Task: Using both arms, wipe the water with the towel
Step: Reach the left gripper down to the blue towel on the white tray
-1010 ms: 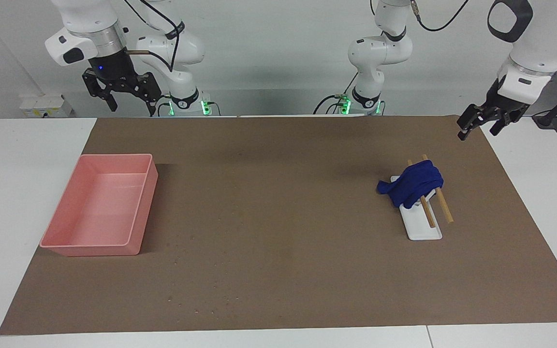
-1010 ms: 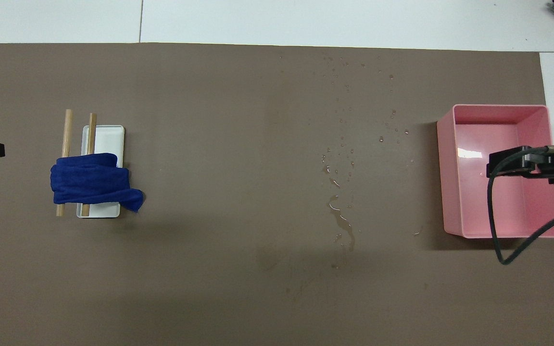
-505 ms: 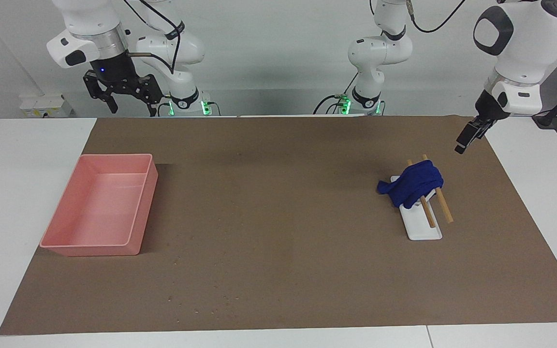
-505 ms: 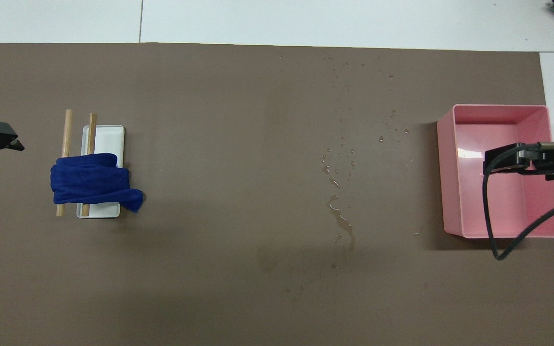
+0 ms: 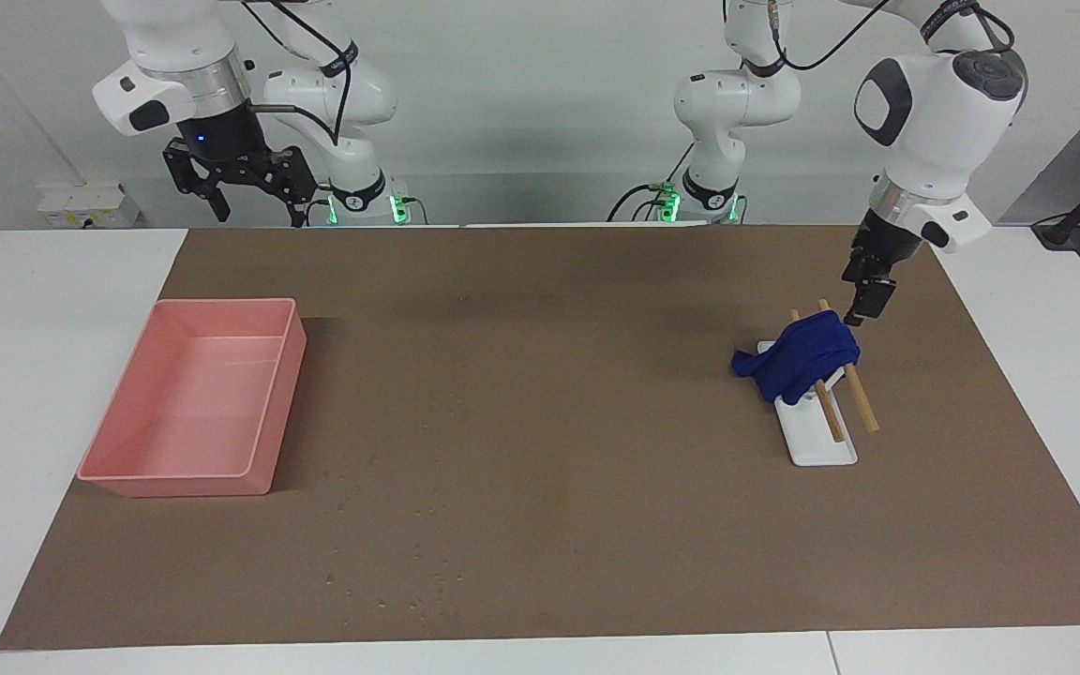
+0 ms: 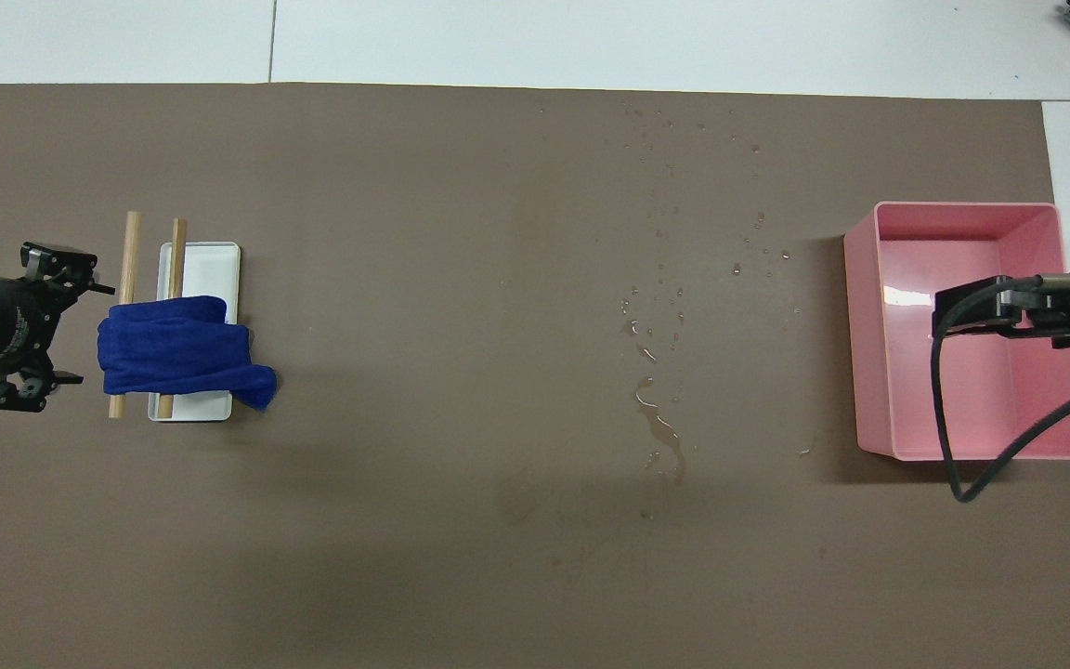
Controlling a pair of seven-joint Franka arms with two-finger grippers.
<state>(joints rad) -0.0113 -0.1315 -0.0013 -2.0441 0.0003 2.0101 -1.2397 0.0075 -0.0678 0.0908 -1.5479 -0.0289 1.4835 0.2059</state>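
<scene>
The blue towel (image 5: 798, 361) lies bunched over two wooden rods (image 5: 863, 401) on a small white dish (image 5: 826, 448); it also shows in the overhead view (image 6: 177, 358). My left gripper (image 5: 862, 305) points down, open and empty, well above the towel's edge toward the left arm's end of the table; the overhead view (image 6: 80, 334) shows its fingers spread. My right gripper (image 5: 257, 208) is open and empty, held high over the pink tray (image 5: 289, 412). Spilled water (image 6: 660, 432) forms a puddle and scattered drops on the brown mat.
The pink tray (image 6: 855, 325) stands toward the right arm's end of the table, with the right gripper (image 6: 967, 314) and its black cable (image 6: 948, 437) above it. The brown mat (image 5: 540, 375) covers most of the white table.
My left gripper has swung in from beyond the mat's edge, turned downward and come lower, still well above the towel. The right gripper has shifted only slightly. The towel has not moved.
</scene>
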